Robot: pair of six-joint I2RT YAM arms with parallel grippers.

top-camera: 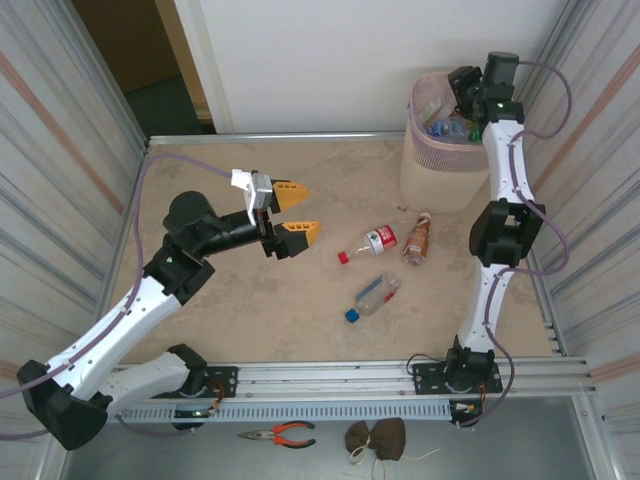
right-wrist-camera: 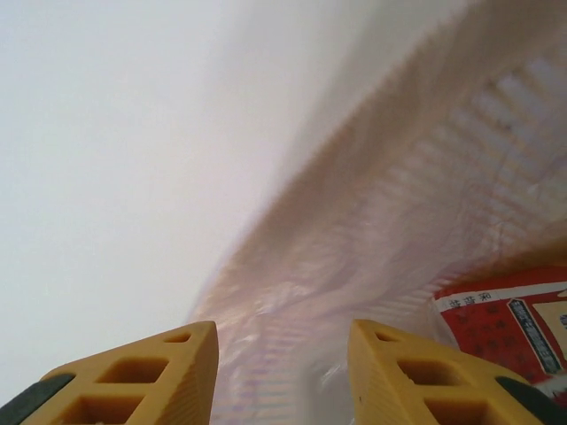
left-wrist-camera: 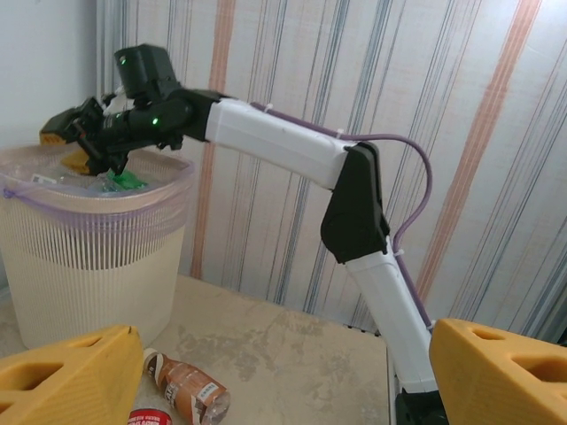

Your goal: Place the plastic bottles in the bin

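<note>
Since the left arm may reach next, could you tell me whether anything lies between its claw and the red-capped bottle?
Nothing visible does: only bare table separates the open left claw from the red-capped bottle.

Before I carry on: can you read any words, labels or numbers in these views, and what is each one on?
Nothing can be read out with confidence.
On the red label beside the bin wall: a white strip of printed characters, too blurred to read.
On the red-capped bottle: red and white label, print too small.
On the brown bottle: label too small and blurred.
On the blue-capped bottle: no legible print.
</note>
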